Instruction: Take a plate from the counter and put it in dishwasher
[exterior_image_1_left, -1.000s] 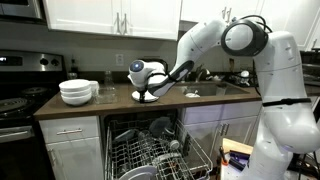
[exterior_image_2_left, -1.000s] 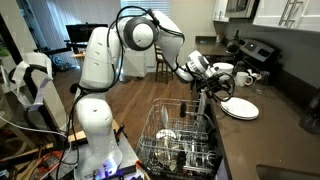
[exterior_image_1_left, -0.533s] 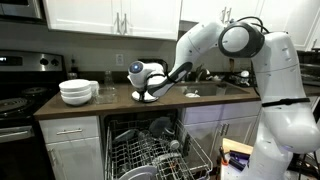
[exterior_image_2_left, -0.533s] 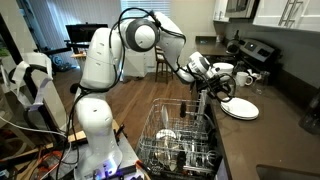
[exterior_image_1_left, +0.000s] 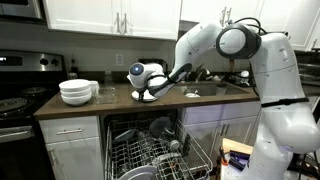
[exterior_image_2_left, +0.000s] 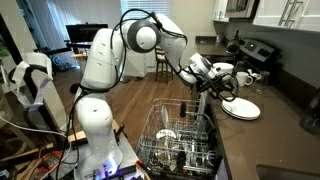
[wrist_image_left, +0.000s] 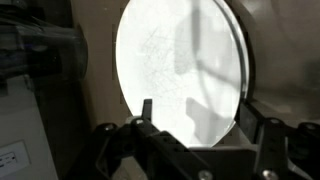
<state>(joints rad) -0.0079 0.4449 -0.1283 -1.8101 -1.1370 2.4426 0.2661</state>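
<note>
Your hand (wrist_image_left: 207, 114) open, jaws wide at rim of plate (wrist_image_left: 180, 60), flat on table (exterior_image_1_left: 205, 99). Work one jaw under rim, close gently; thin edge likely slips.

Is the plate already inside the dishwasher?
No, the plate lies flat on the counter, outside the dishwasher.

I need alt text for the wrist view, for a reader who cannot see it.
A round white plate fills most of the view, brightly lit. The end effector enters from the bottom edge, its two dark fingers spread apart near the plate's lower rim.
</note>
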